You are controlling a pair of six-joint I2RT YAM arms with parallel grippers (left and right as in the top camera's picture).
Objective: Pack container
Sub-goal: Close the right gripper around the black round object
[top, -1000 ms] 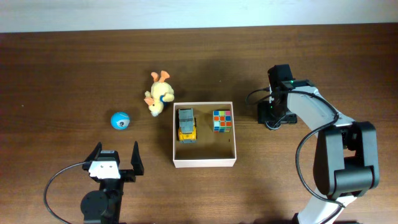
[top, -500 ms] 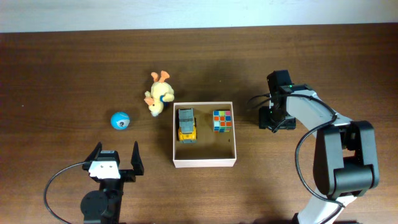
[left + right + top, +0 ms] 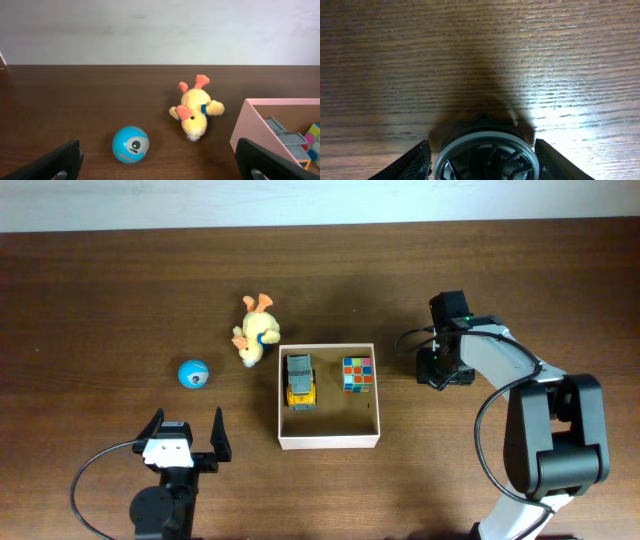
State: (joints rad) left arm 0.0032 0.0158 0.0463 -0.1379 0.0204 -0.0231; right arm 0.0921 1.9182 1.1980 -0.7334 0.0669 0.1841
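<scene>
The container (image 3: 329, 442), cream-walled, tan-floored, holds truck (image 3: 300, 380) and cube (image 3: 357, 373); left jaws gape, right jaws unclear.

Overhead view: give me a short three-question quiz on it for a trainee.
1. True or false: the plush duck lies outside the container.
2. How many toys lie inside the container?
3. The left tool is: A open and empty, B shut on a toy, C out of view.
Key: 1 true; 2 two; 3 A.
</scene>
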